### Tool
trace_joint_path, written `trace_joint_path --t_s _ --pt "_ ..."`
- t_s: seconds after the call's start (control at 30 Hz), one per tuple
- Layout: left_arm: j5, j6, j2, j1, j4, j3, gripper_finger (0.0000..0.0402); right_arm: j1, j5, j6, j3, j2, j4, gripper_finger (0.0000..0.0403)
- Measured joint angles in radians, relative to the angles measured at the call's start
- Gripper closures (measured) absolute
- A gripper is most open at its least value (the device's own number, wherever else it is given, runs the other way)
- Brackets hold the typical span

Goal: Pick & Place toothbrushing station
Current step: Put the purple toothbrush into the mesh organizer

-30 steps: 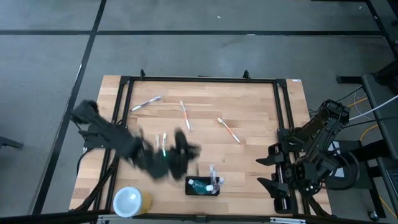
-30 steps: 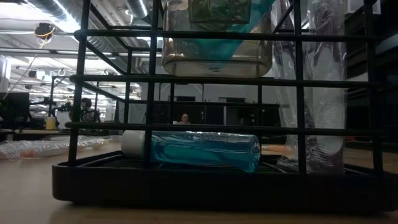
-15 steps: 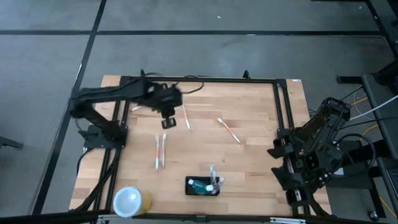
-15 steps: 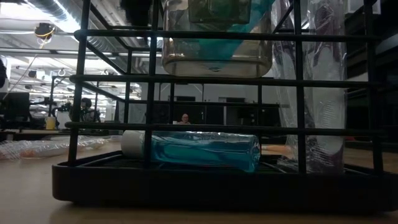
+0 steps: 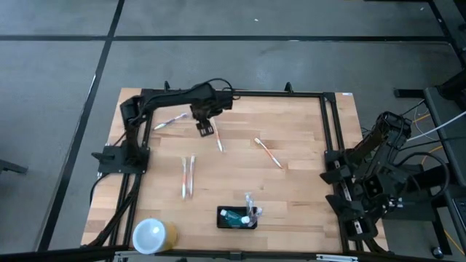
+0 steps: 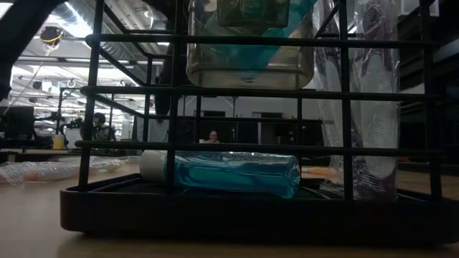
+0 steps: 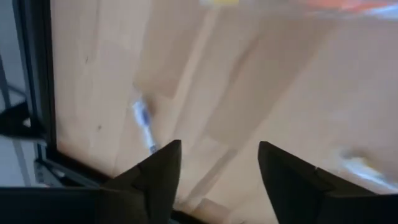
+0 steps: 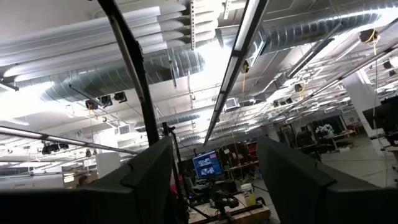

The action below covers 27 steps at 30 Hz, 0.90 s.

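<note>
The toothbrushing station (image 5: 237, 217), a small black holder box, stands near the table's near edge. A blue bottle and a toothbrush are in it. It fills the low view as a black rack (image 6: 251, 208). My left gripper (image 5: 206, 129) is open and empty. It hovers over the far part of the table, far from the station, beside a loose toothbrush (image 5: 217, 137). Its wrist view (image 7: 217, 168) shows bare wood and a toothbrush (image 7: 144, 124). My right gripper (image 8: 214, 180) is open and empty. It points up toward the ceiling at the table's right edge (image 5: 349, 211).
Loose toothbrushes lie on the wood at the far left (image 5: 171, 121), right of centre (image 5: 268, 152), and as a pair left of centre (image 5: 187, 176). A yellow cup with a white top (image 5: 153, 235) stands at the near left corner. A black frame (image 5: 233, 92) rims the table.
My left gripper has swung from just left of the station toward the table's far edge and now hovers over the far toothbrushes with nothing in it. My right arm has drawn back toward the table's right edge. The station has stayed in place.
</note>
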Motion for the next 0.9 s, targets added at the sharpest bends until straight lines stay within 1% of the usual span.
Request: trace_joint_path --t_s 0.1,0.17,0.37,0.63,0.73,0.83,0.9 --pt "-0.004 0.018 0.031 0.066 -0.023 0.0 0.0177 0.0 0.006 0.013 0.0 -0.001 0.001 0.0168" --pt "0.019 0.04 0.04 0.11 -0.052 0.0 0.0175 0.0 0.008 0.024 0.0 -0.004 0.0 0.0168" --pt "0.054 0.118 0.056 0.219 -0.086 0.001 0.0191 -0.013 0.044 0.003 0.0 -0.018 0.001 0.0168" --pt "0.055 0.205 0.101 0.26 -0.082 0.001 0.0205 -0.072 0.026 0.002 0.0 -0.025 0.011 0.0168" --pt "0.122 0.234 0.148 0.277 -0.076 0.001 0.0205 -0.092 0.017 0.014 0.0 -0.026 0.011 0.0168" --pt "0.099 0.256 0.185 0.284 -0.068 0.012 0.0205 -0.106 0.0 0.038 0.0 -0.026 0.011 0.0168" --pt "0.102 0.285 0.204 0.283 -0.052 0.038 0.0205 -0.11 0.0 0.051 0.0 -0.026 0.011 0.0168"
